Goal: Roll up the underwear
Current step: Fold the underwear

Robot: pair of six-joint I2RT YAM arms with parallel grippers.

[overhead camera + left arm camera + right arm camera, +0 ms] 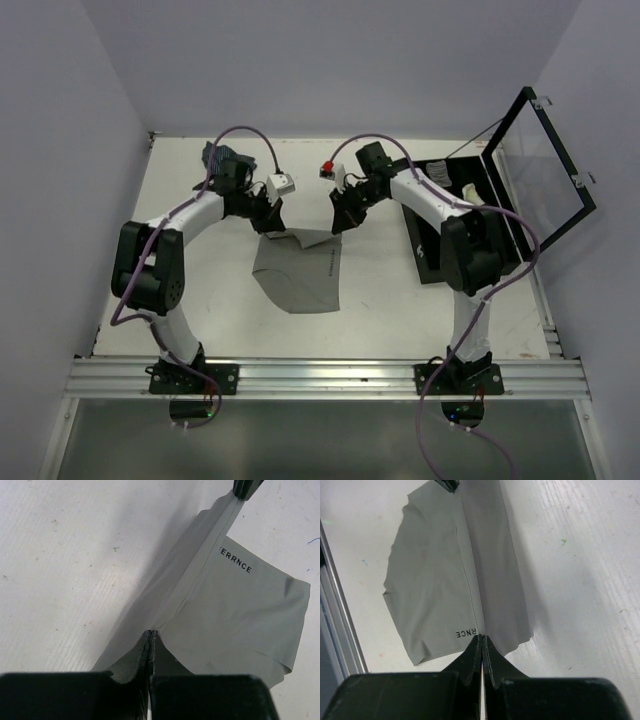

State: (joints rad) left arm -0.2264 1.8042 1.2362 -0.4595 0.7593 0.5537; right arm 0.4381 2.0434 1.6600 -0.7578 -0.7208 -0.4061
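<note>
The grey underwear (298, 272) lies on the white table, its far edge lifted into a taut ridge between my two grippers. My left gripper (272, 222) is shut on the left end of that edge; in the left wrist view its jaws (151, 634) pinch the fabric (235, 610), which carries black lettering. My right gripper (336, 222) is shut on the right end; in the right wrist view its jaws (482, 637) pinch the fabric (430, 580) beside the lettering. Each wrist view shows the other gripper's tip at the top edge.
An open black case (462, 215) with a clear lid (540, 165) stands at the right, holding pale items. A dark patterned garment (222, 158) lies at the back left. A metal rail (320, 378) runs along the near edge.
</note>
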